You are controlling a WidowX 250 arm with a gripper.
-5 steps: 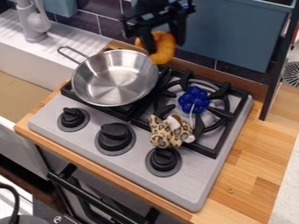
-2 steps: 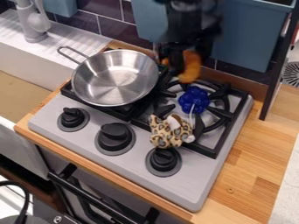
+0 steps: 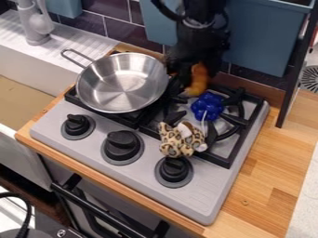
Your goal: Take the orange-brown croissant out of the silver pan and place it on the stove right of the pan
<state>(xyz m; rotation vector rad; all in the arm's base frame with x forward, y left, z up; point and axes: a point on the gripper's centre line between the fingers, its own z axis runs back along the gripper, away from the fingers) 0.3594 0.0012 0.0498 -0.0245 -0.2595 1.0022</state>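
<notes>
Right there, the black gripper [image 3: 191,80] was closed around the curved orange object [image 3: 197,84], just behind the blue flower-shaped piece [image 3: 207,106]! Beside them sat the steel pan [image 3: 122,83], with the leopard-print plush [image 3: 181,139] nearer the knobs [image 3: 122,145].

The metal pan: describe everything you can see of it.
The pan is round, shiny silver and steel-looking, with a flat base and flared walls. Its loop handle points to the view's upper left. It sits upright on the stove's black left grate. The gripper is beside its right rim; whether they touch, I cannot tell.
</notes>
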